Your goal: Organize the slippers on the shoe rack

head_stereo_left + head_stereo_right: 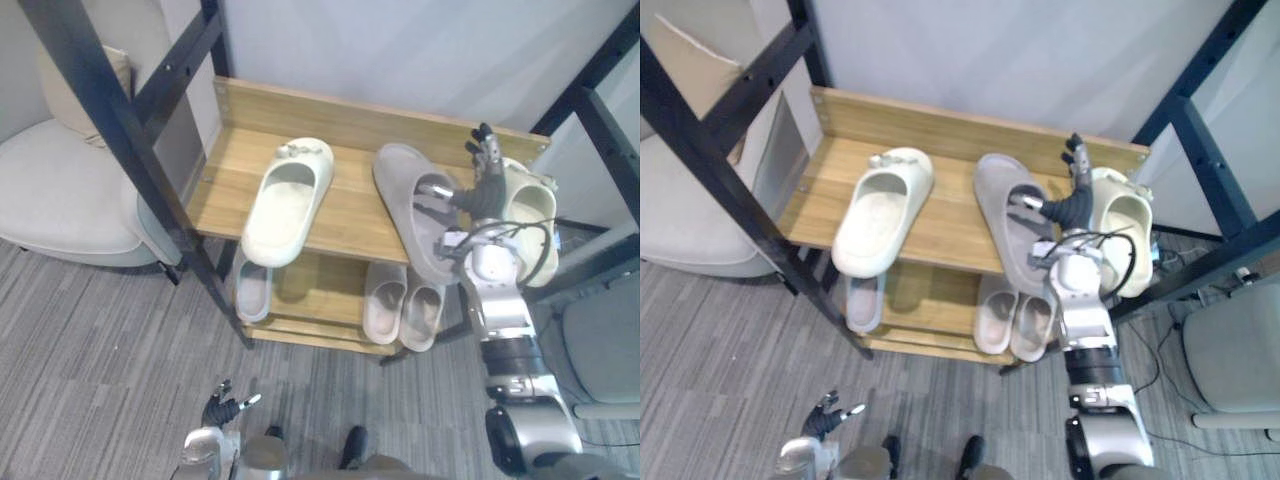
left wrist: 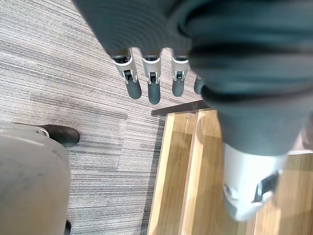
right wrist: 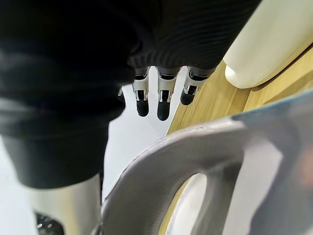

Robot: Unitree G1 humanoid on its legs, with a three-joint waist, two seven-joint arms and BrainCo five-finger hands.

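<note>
Soft, even indoor light falls from above on the shoe rack [image 1: 350, 215]. Its top shelf is bright, and the lower shelf [image 1: 310, 285] lies in its shade. The cream slipper [image 1: 290, 200] on top casts a faint shadow. Behind the rack the wall [image 1: 400, 50] glows pale, and against it my right hand [image 3: 165, 93] looks nearly black.

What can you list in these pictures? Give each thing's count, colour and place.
shoe rack: one, light wood, centre
cream slippers: two, top shelf, left and right ends
grey slipper: one, top shelf, between them
pale slipper: one, lower shelf, left
beige slippers: two, lower shelf, right
armchair: one, cream, left of rack
left hand: one, silver, open, low near floor
right hand: one, silver, fingers straight, at grey slipper's strap
</note>
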